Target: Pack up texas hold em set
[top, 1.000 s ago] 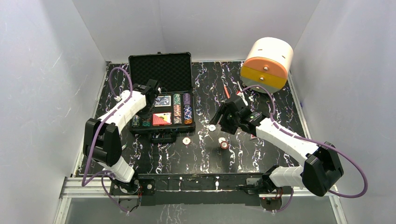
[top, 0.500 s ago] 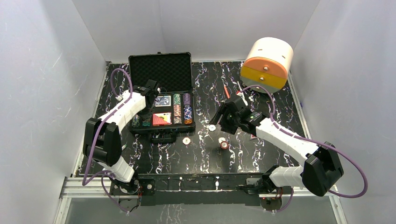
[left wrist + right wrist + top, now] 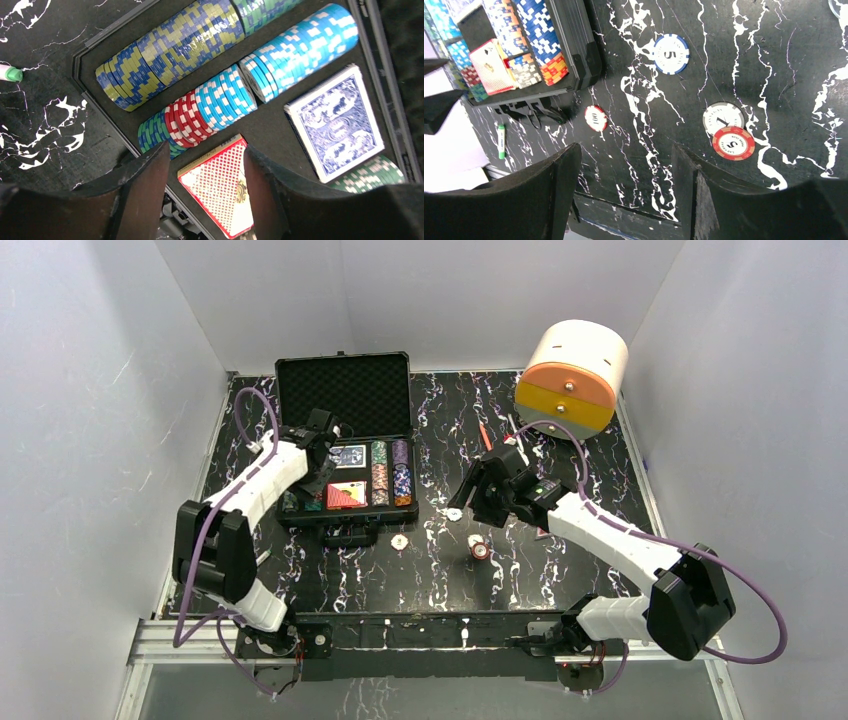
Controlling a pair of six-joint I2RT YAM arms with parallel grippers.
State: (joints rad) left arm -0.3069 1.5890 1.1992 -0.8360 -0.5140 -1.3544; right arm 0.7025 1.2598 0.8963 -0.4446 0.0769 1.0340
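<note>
White walls (image 3: 90,390) box in a black table (image 3: 440,570) veined with white — evenly lit, a metal rail (image 3: 200,637) at its near edge.

I see a white-and-orange cylinder (image 3: 572,375) at the far right of the table (image 3: 440,570), an orange pen (image 3: 486,436) and a white pen (image 3: 517,429) lying near it, and a green-capped marker (image 3: 501,141) well apart to the left.

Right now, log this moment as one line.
left gripper: open, over red card deck in black foam-lined hard case | right gripper: open, above loose striped poker chips on marbled table | lid: up
</note>
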